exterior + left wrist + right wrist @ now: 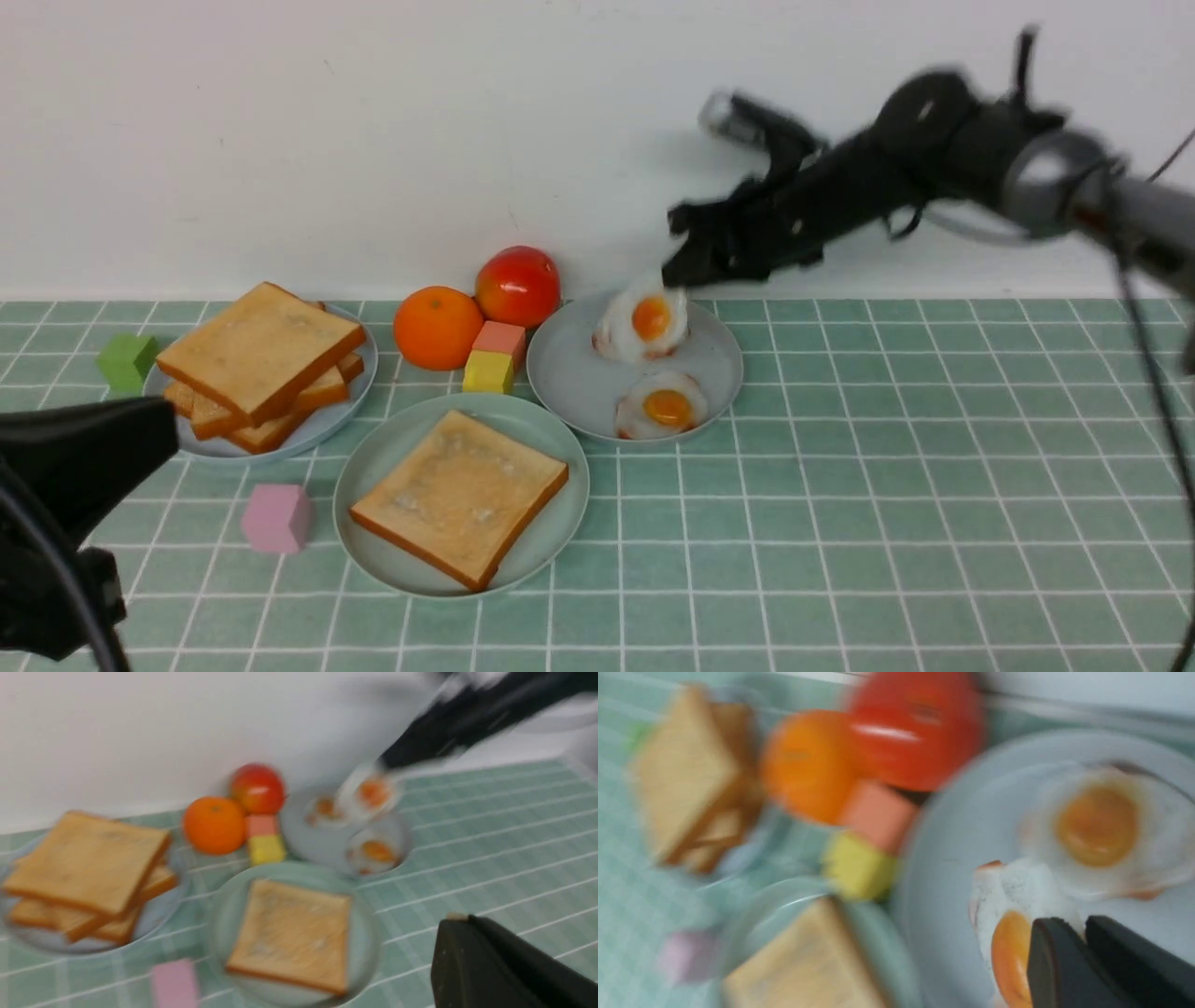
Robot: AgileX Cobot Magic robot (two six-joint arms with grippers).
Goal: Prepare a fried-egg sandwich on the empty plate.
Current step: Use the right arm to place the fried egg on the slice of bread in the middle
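The empty plate point(373, 467), pale mint green, sits front-centre and now bears one toast slice point(459, 495). My right gripper point(674, 271) is shut on the white edge of a fried egg point(644, 322), which hangs tilted just above the grey-blue egg plate point(560, 392). In the right wrist view the two dark fingers point(1055, 952) of that gripper point(1083, 926) pinch this egg point(1011, 933). Another egg point(665, 406) lies flat on that plate. My left gripper point(168, 434) hovers high at the front left, shut and holding nothing point(460, 918).
A grey-blue plate point(219, 448) at the left carries a stack of toast slices point(261, 359). An orange point(437, 327), a tomato point(518, 285), and pink and yellow blocks point(490, 359) stand behind the mint plate. A green cube point(126, 359) and pink cube point(277, 516) lie left.
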